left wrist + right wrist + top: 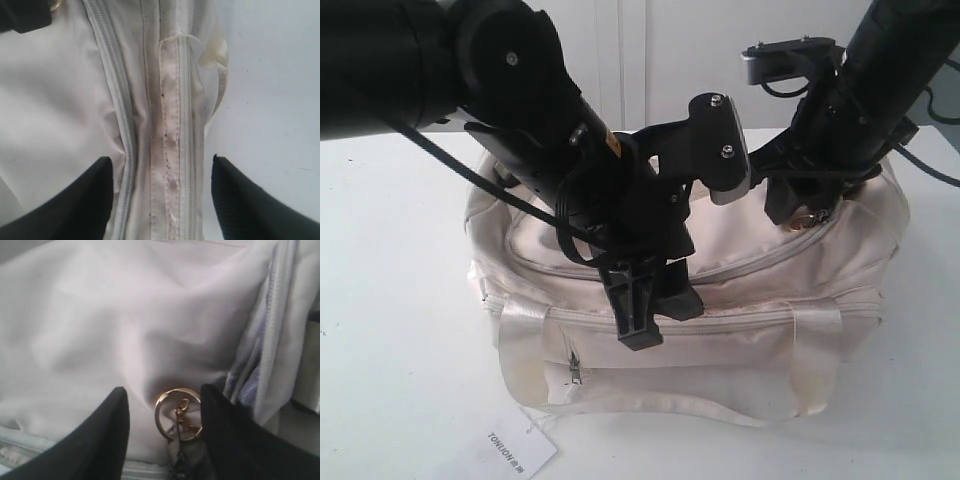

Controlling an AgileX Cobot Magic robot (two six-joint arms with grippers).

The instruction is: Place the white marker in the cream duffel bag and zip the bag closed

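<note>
We see no white marker in any view; we judge it is inside the cream duffel bag (740,290), though nothing confirms this. The right claw (164,389) stands with its jaws apart, clamped on nothing, and the gold ring pull (179,415) lies loose between them, very near one finger. The left claw (160,160) is also spread, straddling the top zipper (117,100) and the front pocket zip (184,125) beneath it; we cannot tell whether it touches the fabric.

The risk is a snag; if the right claw lifts off crooked, a finger could hook the ring and drag the slider back. The left claw could likewise catch the webbing handle (217,75) beside it.

Only the right wrist view shows the ring free; the exterior view gives just a gold glint under that claw, but alone shows the bag whole on the desk (400,350).
</note>
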